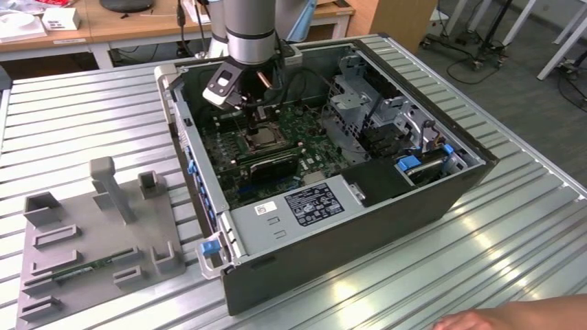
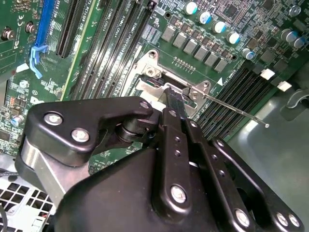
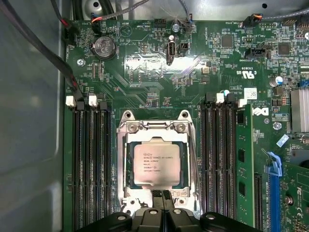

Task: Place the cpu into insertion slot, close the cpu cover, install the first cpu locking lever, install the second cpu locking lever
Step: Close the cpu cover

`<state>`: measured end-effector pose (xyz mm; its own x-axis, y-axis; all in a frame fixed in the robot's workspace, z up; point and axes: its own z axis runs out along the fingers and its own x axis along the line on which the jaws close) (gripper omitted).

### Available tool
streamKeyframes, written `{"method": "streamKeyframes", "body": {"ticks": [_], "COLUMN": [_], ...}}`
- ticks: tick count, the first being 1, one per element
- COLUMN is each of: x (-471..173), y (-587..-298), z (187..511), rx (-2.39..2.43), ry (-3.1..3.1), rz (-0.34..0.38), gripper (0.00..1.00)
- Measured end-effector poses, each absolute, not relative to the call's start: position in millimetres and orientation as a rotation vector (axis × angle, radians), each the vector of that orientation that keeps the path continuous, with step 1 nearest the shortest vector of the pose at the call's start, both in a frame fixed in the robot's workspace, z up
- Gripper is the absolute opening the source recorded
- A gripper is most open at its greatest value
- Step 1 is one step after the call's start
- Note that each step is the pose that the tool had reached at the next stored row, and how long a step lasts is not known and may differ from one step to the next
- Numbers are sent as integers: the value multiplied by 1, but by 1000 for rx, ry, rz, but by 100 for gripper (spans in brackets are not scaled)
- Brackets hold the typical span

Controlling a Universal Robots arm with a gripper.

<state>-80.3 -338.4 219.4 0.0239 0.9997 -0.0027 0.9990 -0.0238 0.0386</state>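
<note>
The cpu (image 3: 157,164), a silvery square chip, lies in the insertion slot (image 3: 123,191) on the green board. The cpu cover (image 3: 121,159) lies flat around it, and the chip shows through its cut-out. My gripper (image 3: 161,195) is shut, its black fingertips pressed together at the socket's edge with nothing visibly between them. In the second wrist view the gripper (image 2: 175,95) touches the metal frame of the socket (image 2: 153,71), and a thin wire locking lever (image 2: 236,111) sticks out free beside it. In the exterior view the gripper (image 1: 249,118) hangs inside the case just above the cpu (image 1: 260,139).
Long black memory slots (image 3: 91,164) flank the socket on both sides. The open computer case (image 1: 275,247) holds a drive cage (image 1: 353,103) and a labelled metal box (image 1: 293,206). A grey fixture (image 1: 101,227) lies on the table (image 1: 92,117). A hand (image 1: 500,320) rests at the front edge.
</note>
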Motion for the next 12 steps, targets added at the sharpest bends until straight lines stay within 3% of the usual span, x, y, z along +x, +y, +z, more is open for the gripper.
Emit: {"method": "streamKeyframes", "body": {"ticks": [12], "x": [-82], "y": [-338], "z": [217], "rx": [2227], "ry": [2174], "rz": [39], "gripper": [10]}}
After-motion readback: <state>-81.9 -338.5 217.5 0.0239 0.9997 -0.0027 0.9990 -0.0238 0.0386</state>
